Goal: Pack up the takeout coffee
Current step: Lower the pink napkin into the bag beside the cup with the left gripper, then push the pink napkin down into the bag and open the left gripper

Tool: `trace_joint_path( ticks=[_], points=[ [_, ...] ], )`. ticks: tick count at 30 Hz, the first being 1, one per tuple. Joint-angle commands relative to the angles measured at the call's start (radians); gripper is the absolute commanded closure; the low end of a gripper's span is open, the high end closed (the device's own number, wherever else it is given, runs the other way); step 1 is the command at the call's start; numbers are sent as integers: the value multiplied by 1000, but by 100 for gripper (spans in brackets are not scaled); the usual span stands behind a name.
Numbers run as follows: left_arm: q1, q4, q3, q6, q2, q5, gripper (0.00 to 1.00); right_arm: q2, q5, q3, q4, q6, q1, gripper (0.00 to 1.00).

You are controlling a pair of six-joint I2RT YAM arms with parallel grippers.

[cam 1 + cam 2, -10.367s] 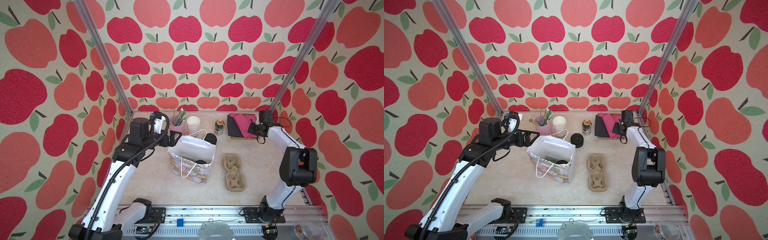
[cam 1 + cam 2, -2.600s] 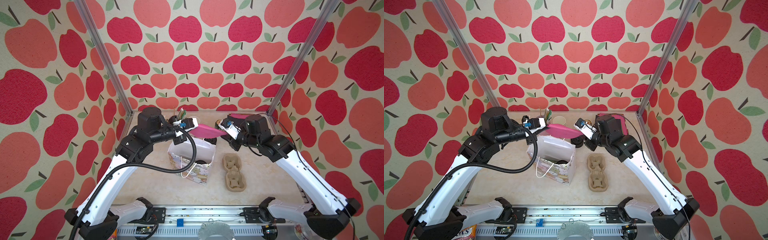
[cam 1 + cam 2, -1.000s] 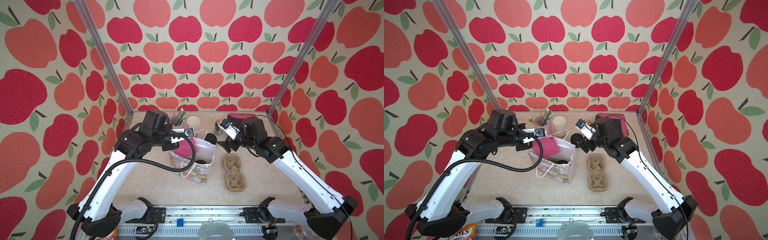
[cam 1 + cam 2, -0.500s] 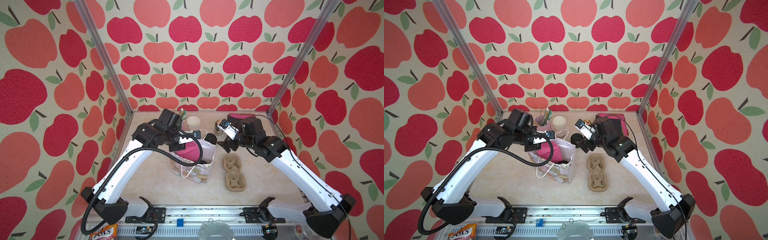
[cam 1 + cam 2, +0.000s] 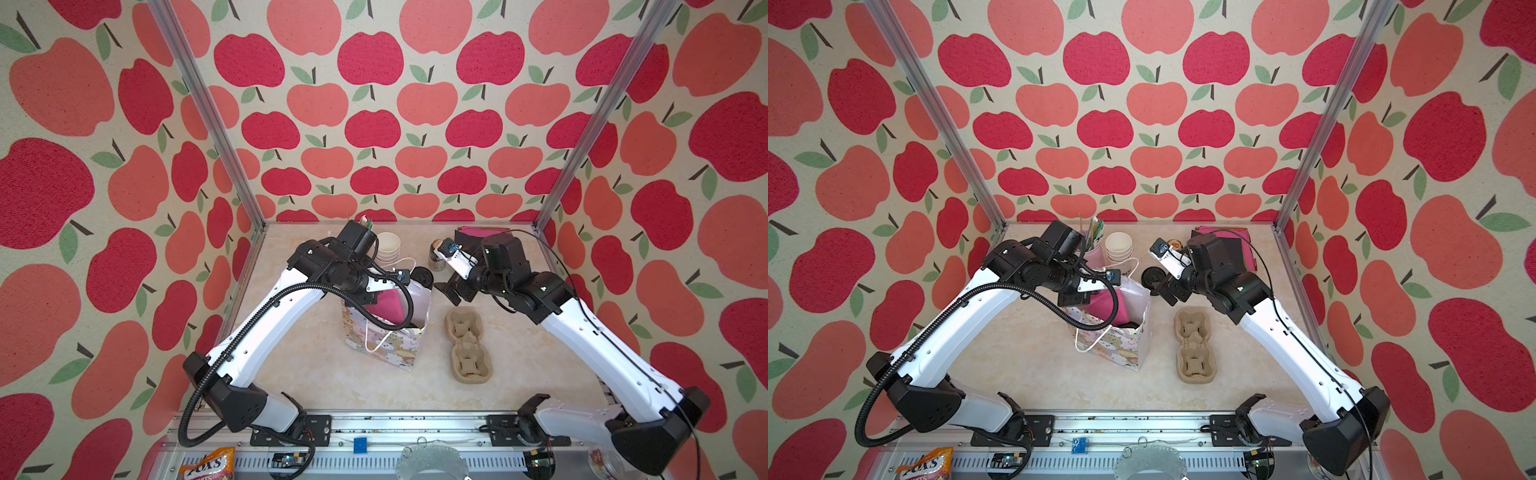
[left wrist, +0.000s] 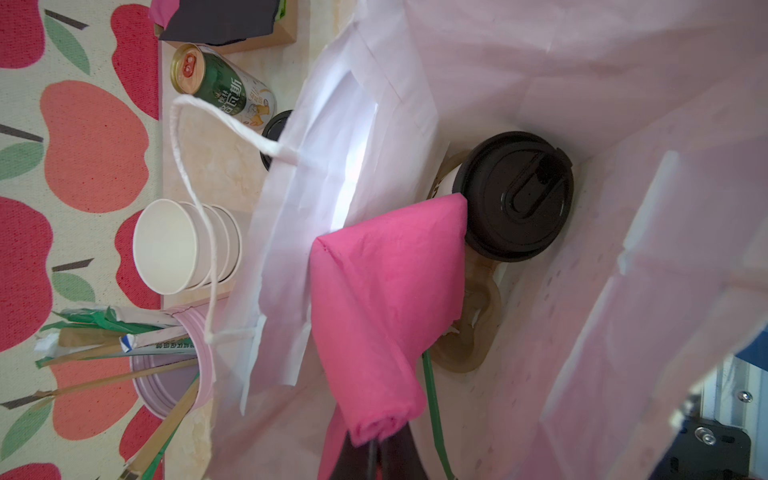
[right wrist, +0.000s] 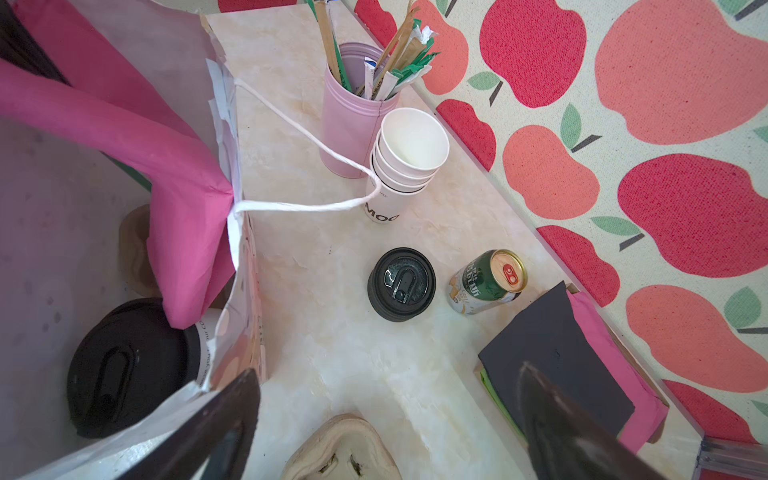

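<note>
The pale marbled desk (image 5: 316,365) carries a patterned paper bag (image 5: 390,353) standing at its middle, with a two-cup pulp carrier (image 5: 467,345) lying just beside it. Along the back stand a pink tin of stirrers (image 5: 1094,253), a stack of white cups (image 5: 388,245), a stack of black lids (image 7: 401,284), a green can (image 7: 486,282) and a wooden napkin tray (image 6: 289,25).

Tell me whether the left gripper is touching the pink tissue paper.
Touching. The left wrist view shows the left gripper pinching one end of the pink tissue paper.
</note>
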Motion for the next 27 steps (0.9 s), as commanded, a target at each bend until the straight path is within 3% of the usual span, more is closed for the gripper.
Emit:
trace_joint_path(
  ticks=[1, 16, 27],
  points=[
    [-4, -49, 72, 1, -18, -46, 100, 5, 14, -16, -17, -17, 7, 2],
    [-55, -163, 198, -50, -28, -266, 100, 11, 14, -22, -13, -15, 8, 2],
    [-64, -197, 183, -72, 41, -202, 100, 16, 23, -22, -19, -11, 7, 1]
  ],
)
